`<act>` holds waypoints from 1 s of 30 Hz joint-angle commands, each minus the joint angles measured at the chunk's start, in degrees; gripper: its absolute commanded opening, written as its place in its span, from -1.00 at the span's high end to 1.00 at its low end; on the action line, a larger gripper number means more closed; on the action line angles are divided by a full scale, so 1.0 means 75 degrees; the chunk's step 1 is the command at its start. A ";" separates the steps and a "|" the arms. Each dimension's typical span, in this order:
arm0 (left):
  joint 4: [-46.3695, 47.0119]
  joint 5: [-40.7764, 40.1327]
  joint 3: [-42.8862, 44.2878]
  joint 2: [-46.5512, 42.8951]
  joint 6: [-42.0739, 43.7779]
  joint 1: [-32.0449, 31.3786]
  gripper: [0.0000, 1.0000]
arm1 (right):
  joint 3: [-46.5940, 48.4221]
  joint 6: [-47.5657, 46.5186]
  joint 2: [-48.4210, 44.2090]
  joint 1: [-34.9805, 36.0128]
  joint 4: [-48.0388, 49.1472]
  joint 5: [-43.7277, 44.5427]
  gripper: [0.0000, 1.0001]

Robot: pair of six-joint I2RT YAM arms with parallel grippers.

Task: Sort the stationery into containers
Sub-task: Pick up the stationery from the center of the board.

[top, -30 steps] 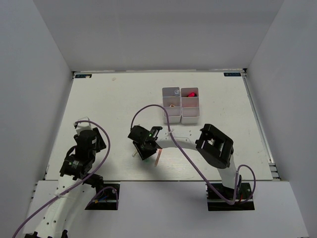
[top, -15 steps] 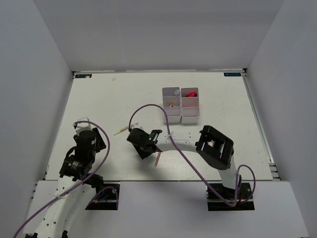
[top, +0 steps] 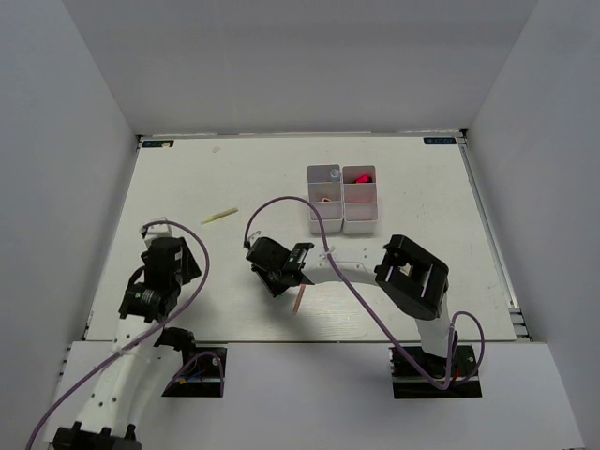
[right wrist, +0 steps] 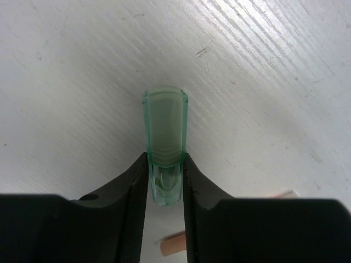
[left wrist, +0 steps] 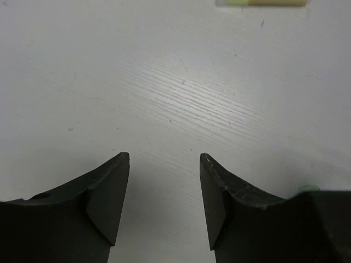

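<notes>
Translucent green tube is pinched between the fingers of the right gripper over the white table, while the left gripper stands wide apart, holding nothing.

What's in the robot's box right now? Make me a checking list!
Surface: white table, a few faint scuffs.
Job's things: green tube is gripped; pale stick and orange stick lie loose; organiser has pink and orange bits inside.
Clutter: nothing seen.
Grippers: right gripper shut on the green tube; left gripper open over bare table.
Cables: purple cables loop above the table.
Surroundings: plain walls.
</notes>
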 commanded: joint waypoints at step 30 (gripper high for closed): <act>0.3698 0.0290 1.3657 1.5969 -0.0973 0.1168 -0.56 | -0.0007 -0.4545 -0.5092 -0.3441 -0.1984 -0.1583 1.00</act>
